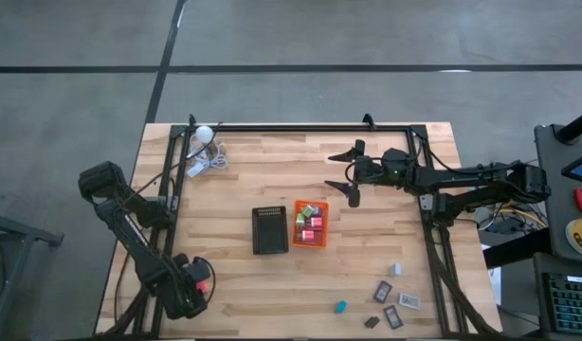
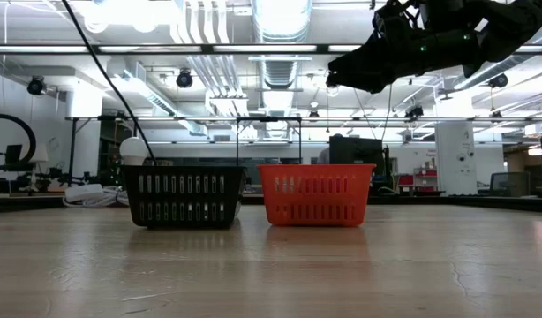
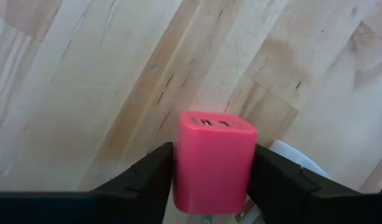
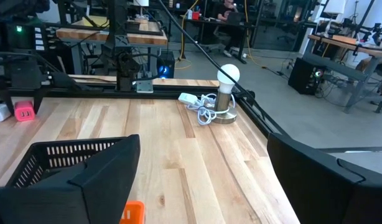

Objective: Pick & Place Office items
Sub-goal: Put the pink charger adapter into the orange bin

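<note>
Tabletop: orange tray (image 1: pixel 298 224) holds blocks (image 1: pixel 312 224); left jaws pinch pink block (image 3: pixel 213 160), right jaws spread.

A white ball (image 1: pixel 205 134) with coiled cable (image 1: pixel 213 158) sits at the counter's (image 1: pixel 244 275) far left corner. A black tray (image 1: pixel 269 230) stands beside an orange tray (image 1: pixel 297 227) mid-counter.
</note>
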Robot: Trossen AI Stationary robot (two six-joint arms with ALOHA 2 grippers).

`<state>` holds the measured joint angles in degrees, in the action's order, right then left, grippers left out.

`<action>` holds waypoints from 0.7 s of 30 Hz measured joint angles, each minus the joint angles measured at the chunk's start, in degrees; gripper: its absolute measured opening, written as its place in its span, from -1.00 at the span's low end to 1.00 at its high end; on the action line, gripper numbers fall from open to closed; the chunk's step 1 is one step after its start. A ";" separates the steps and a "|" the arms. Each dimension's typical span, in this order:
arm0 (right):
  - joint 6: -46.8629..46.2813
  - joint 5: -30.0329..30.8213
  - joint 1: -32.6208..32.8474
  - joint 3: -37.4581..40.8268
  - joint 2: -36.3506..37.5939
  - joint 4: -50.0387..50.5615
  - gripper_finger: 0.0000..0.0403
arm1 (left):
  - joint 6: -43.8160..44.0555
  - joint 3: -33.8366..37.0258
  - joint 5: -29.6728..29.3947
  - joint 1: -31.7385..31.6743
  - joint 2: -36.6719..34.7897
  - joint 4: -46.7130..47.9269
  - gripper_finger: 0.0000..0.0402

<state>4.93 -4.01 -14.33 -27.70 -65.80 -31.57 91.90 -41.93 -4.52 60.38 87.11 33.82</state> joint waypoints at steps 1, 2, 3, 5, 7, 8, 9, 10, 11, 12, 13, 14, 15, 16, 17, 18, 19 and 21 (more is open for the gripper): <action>0.00 0.00 0.00 0.00 0.00 0.00 0.73 | 0.00 0.00 -0.17 0.00 0.00 -0.02 -0.06; 0.00 0.00 0.00 0.00 0.00 -0.02 0.72 | 0.00 0.00 -0.35 0.00 0.00 -0.02 -0.10; 0.00 0.00 0.00 0.00 0.00 0.00 0.71 | 0.00 0.00 -0.41 -0.04 0.00 -0.02 -0.14; 0.00 0.00 0.00 0.00 0.00 0.00 0.70 | 0.00 0.00 -0.60 -0.04 -0.02 -0.02 -0.20; 0.00 0.00 0.02 0.00 0.00 0.00 0.69 | 0.00 0.00 -0.63 -0.04 -0.03 -0.02 -0.23; 0.00 0.00 0.02 0.00 0.00 -0.02 0.69 | 0.00 0.00 -0.66 -0.04 -0.04 -0.02 -0.24; 0.00 -0.01 0.02 0.00 -0.02 0.00 0.69 | 0.00 0.00 -0.75 -0.04 -0.04 -0.02 -0.23; 0.02 -0.02 0.02 0.00 -0.02 0.00 0.70 | 0.00 0.00 -0.80 -0.04 -0.04 -0.02 -0.23; 0.00 0.00 0.02 0.00 -0.04 0.00 0.70 | 0.00 0.00 -0.80 -0.04 -0.04 -0.02 -0.22; 0.00 0.00 0.02 0.00 -0.04 -0.01 0.71 | 0.00 0.00 -0.85 -0.04 -0.04 -0.02 -0.21; 0.00 0.00 0.02 0.00 -0.04 0.00 0.72 | 0.00 -0.04 -0.96 -0.04 -0.04 0.00 -0.21; 0.01 -0.01 0.02 0.00 -0.04 -0.01 0.72 | 0.00 -0.07 -1.02 -0.06 -0.04 0.00 -0.21; 0.00 0.00 0.02 0.00 -0.04 0.00 0.73 | 0.00 -0.07 -1.06 -0.14 -0.08 0.01 -0.21; 0.00 0.00 0.02 0.00 -0.04 0.00 0.74 | 0.00 -0.07 -1.25 -0.24 -0.21 0.08 -0.21; 0.00 0.00 0.02 0.00 -0.04 0.00 0.74 | 0.02 -0.07 -1.64 -0.43 -0.44 0.25 -0.21; 0.00 0.00 0.02 0.00 -0.04 0.00 0.73 | 0.01 -0.08 -2.10 -0.66 -0.79 0.49 -0.21; 0.00 0.00 0.02 0.00 -0.04 0.00 0.73 | -0.03 -0.18 -2.75 -0.93 -1.13 0.69 -0.21; 0.00 0.00 0.02 0.00 -0.04 0.00 0.72 | -0.73 -0.71 -4.00 -1.65 -1.95 1.33 -0.21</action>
<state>4.93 -4.01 -14.31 -27.70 -65.84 -31.57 91.17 -42.64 -8.51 58.73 85.16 35.16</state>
